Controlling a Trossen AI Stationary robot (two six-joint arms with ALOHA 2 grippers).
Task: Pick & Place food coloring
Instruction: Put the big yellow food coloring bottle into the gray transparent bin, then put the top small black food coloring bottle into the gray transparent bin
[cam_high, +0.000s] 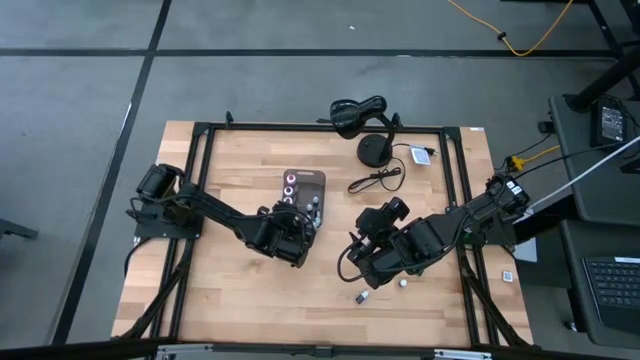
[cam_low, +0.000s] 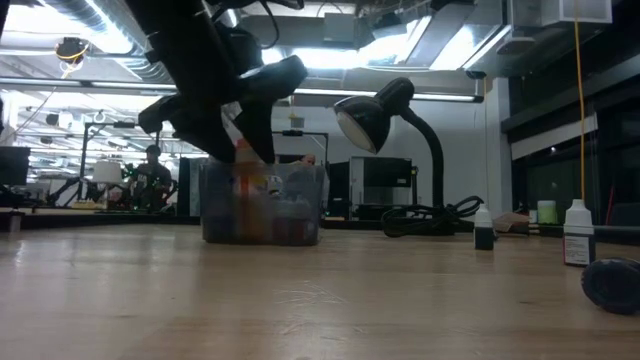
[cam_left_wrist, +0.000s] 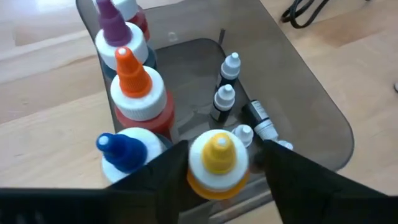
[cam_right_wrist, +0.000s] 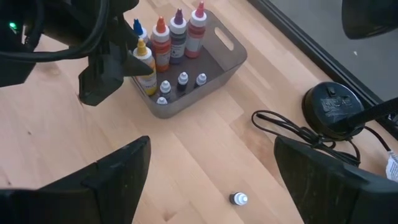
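My left gripper over near end of gray tray; fingers either side of yellow-capped bottle, whether clamped or letting go I cannot tell; bottle stands in tray beside blue-capped, orange-capped, purple-capped bottles; few tiny white-capped droppers on tray floor; my right gripper wide open, empty, hovering over bare wood; judging most of job done; two small bottles remain on table near right arm; labels unreadable, no brand legible.
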